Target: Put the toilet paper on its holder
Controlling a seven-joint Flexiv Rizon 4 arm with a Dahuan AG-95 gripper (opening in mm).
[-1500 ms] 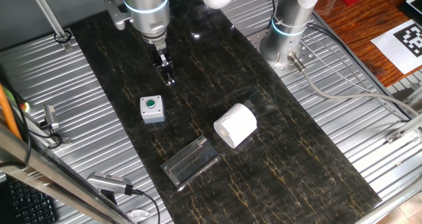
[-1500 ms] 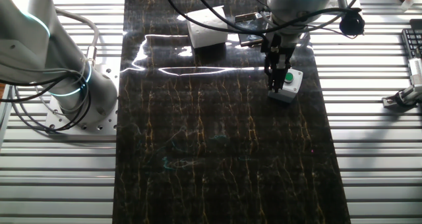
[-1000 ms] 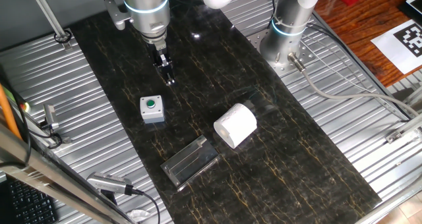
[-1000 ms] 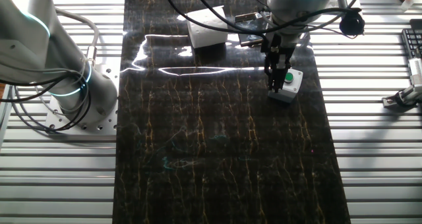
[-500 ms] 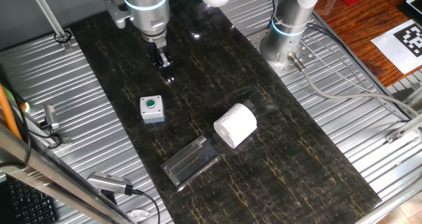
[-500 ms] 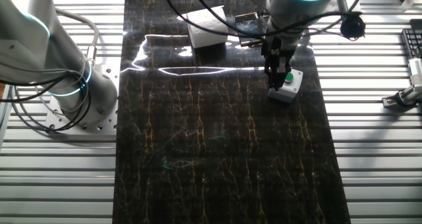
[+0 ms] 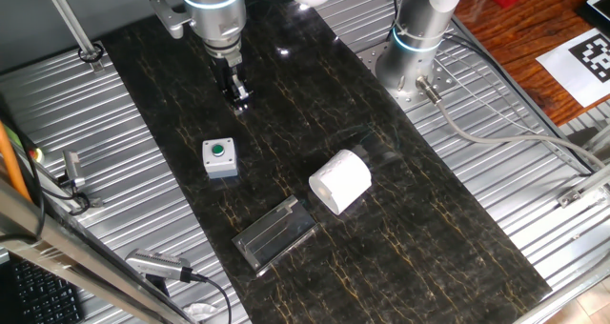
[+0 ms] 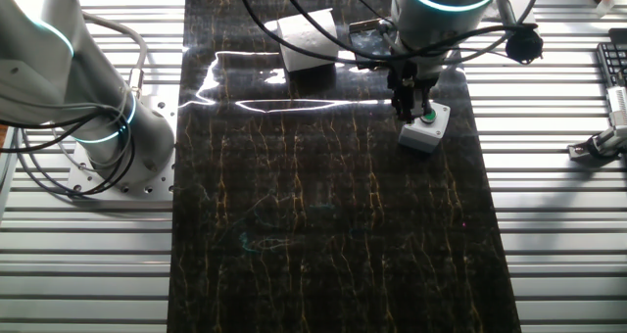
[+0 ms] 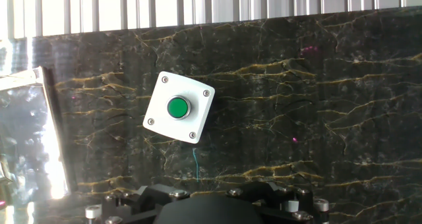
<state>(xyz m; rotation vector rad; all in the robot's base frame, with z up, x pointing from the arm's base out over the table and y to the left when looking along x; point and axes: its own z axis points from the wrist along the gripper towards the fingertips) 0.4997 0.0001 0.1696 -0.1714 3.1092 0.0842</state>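
The toilet paper (image 7: 340,180) is a white roll lying on its side on the dark marbled mat; it also shows in the other fixed view (image 8: 307,41). The holder (image 7: 275,233) is a shiny metal plate lying flat just in front of the roll, and its edge shows at the left of the hand view (image 9: 30,138). My gripper (image 7: 239,99) hangs well behind both, above the mat, with its fingers about half open and nothing in them. In the other fixed view my gripper (image 8: 411,108) is over the button box. The fingers show along the bottom edge of the hand view.
A small grey box with a green button (image 7: 220,157) stands left of the roll, seen below the hand (image 9: 179,107). A second arm's base (image 7: 415,52) stands at the back right. Ribbed metal table (image 7: 114,200) flanks the mat, with clamps and cables along its edges.
My gripper has stayed about where it was. The roll, the holder and the box have not moved.
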